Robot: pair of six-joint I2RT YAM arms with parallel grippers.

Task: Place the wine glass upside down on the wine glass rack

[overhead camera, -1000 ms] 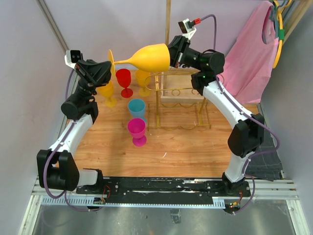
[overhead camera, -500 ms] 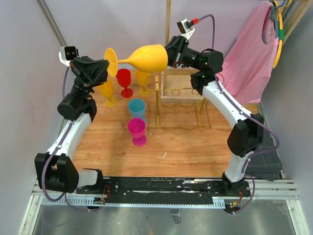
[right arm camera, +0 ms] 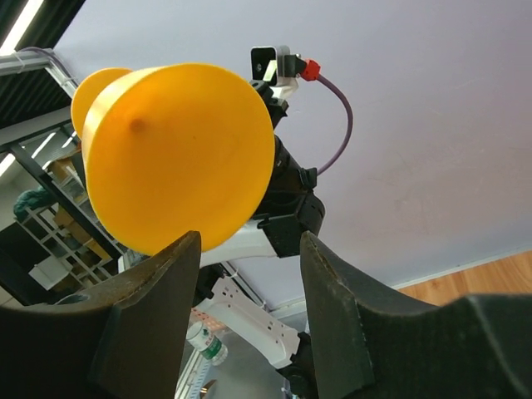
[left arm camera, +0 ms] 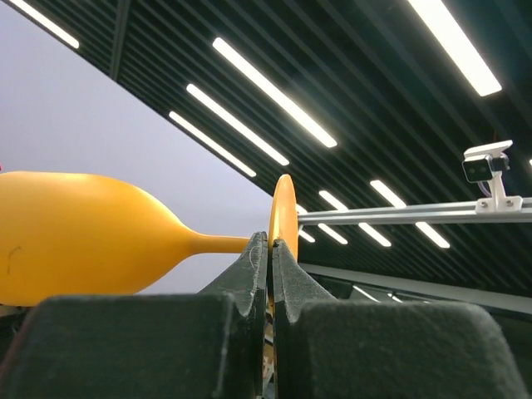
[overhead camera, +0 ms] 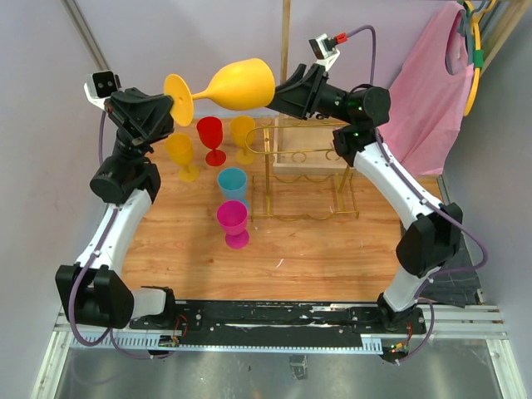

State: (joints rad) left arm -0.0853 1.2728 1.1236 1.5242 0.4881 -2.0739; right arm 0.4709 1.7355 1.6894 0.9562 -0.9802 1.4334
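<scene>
The left fingers (left arm camera: 249,274) are pressed tight on the flat foot of the yellow wine glass (overhead camera: 237,83), gripping the disc by its edge. The right fingers (right arm camera: 150,291) stand apart at the mouth of the bowl; I cannot tell whether they touch it. The glass lies sideways in the air between the two arms, foot to the left, bowl to the right, high over the table (overhead camera: 291,249) and just up and left of the gold rack (overhead camera: 267,174). Below it stand red (overhead camera: 210,133), yellow (overhead camera: 181,151), blue (overhead camera: 233,183) and pink (overhead camera: 233,220) goblets.
</scene>
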